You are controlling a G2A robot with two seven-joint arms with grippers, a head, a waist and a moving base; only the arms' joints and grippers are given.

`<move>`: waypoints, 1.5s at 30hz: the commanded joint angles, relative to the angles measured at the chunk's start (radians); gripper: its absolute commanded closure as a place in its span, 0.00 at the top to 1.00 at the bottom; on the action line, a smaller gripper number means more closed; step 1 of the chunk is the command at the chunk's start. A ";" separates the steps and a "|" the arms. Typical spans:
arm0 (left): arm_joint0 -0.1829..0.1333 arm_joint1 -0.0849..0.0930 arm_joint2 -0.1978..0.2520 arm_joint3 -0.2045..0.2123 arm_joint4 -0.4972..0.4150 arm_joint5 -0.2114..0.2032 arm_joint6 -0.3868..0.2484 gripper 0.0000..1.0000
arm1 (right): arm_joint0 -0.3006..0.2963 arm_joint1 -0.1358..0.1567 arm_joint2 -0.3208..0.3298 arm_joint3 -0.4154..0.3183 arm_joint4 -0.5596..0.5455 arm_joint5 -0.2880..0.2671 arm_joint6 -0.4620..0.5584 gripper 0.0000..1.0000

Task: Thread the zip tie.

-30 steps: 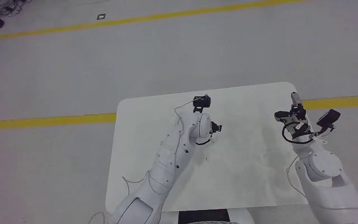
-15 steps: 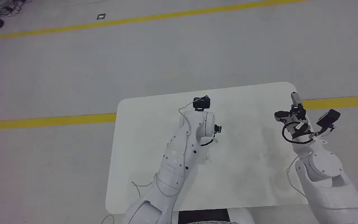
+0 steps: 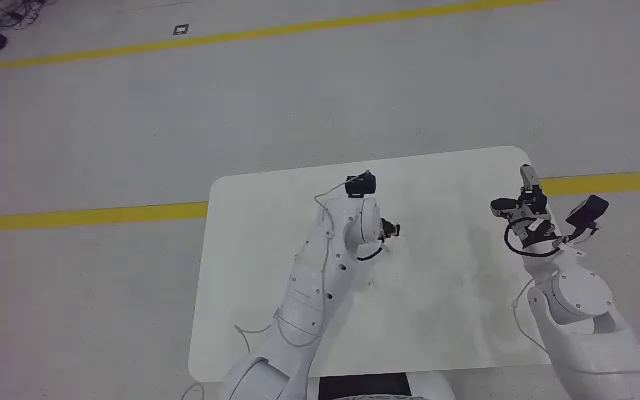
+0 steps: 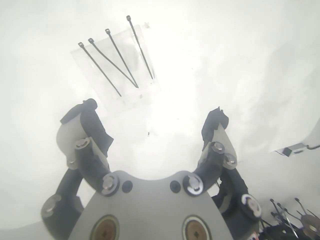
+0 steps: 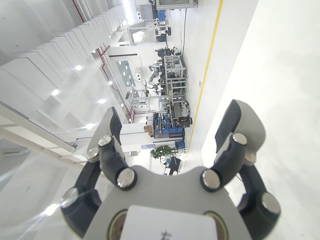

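Left end effector [image 4: 150, 116] over table [image 3: 450, 300] centre, fingers spread wide, nothing held. Four black zip ties [image 4: 113, 63] lie flat, fanned on clear sheet [image 4: 130, 56] on table just beyond its fingertips, untouched. Right end effector [image 5: 172, 116] near table's far right corner, fingers wide, empty, aimed toward room.

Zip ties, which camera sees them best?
The left wrist view: four black zip ties lie spread on a clear sheet, ahead of the open jaws. From the top view they are too small to tell. The right wrist view faces the room.
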 commanded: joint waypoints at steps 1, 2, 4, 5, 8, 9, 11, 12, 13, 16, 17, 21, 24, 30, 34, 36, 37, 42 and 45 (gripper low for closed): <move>-0.007 -0.002 -0.006 0.014 -0.031 0.000 0.007 1.00 | 0.000 0.000 0.000 0.000 0.000 0.000 0.000 1.00; -0.012 -0.003 -0.013 0.028 -0.041 0.000 0.015 1.00 | 0.000 0.000 0.000 0.000 0.000 0.000 0.000 1.00; -0.021 -0.005 -0.014 0.051 -0.063 0.000 0.019 1.00 | 0.000 0.000 0.000 0.000 0.000 0.000 0.000 1.00; -0.027 -0.006 -0.013 0.062 -0.068 0.000 0.023 1.00 | 0.000 0.000 0.000 0.000 0.000 0.000 0.000 1.00; -0.042 -0.008 -0.006 0.098 -0.067 0.000 0.040 1.00 | 0.000 0.000 0.000 0.000 0.000 0.000 0.000 1.00; -0.046 -0.009 -0.005 0.103 -0.060 0.000 0.041 1.00 | 0.000 0.000 0.000 0.000 0.000 0.000 0.000 1.00; -0.046 -0.009 -0.005 0.103 -0.060 0.000 0.041 1.00 | 0.000 0.000 0.000 0.000 0.000 0.000 0.000 1.00; -0.046 -0.009 -0.005 0.103 -0.060 0.000 0.041 1.00 | 0.000 0.000 0.000 0.000 0.000 0.000 0.000 1.00; -0.046 -0.009 -0.005 0.103 -0.060 0.000 0.041 1.00 | 0.000 0.000 0.000 0.000 0.000 0.000 0.000 1.00; -0.046 -0.009 -0.005 0.103 -0.060 0.000 0.041 1.00 | 0.000 0.000 0.000 0.000 0.000 0.000 0.000 1.00; -0.046 -0.009 -0.005 0.103 -0.060 0.000 0.041 1.00 | 0.000 0.000 0.000 0.000 0.000 0.000 0.000 1.00; -0.037 -0.007 -0.002 0.111 -0.034 0.000 0.084 1.00 | 0.000 0.000 0.000 0.000 0.000 0.000 0.000 1.00; -0.032 -0.012 -0.004 0.115 -0.015 0.000 0.107 1.00 | 0.000 0.000 0.000 0.000 0.000 0.000 0.000 1.00; -0.042 -0.027 -0.031 0.121 0.013 0.000 0.103 0.85 | 0.000 0.000 0.000 0.000 0.000 0.000 0.000 1.00; -0.045 -0.031 -0.036 0.124 0.018 0.000 0.100 0.72 | 0.000 0.000 0.000 0.000 0.000 0.000 0.000 1.00; -0.046 -0.032 -0.039 0.121 0.026 0.000 0.096 0.54 | 0.000 0.000 0.000 0.000 0.000 0.000 0.000 1.00; -0.046 -0.033 -0.039 0.120 0.031 0.000 0.093 0.50 | 0.000 0.000 0.000 0.000 0.000 0.000 0.000 1.00; -0.044 -0.037 -0.045 0.123 0.063 0.000 0.077 0.48 | 0.000 0.000 0.000 0.000 0.000 0.000 0.000 1.00; -0.046 -0.040 -0.054 0.133 0.086 0.000 0.074 0.44 | 0.000 0.000 0.000 0.000 0.000 0.000 0.000 1.00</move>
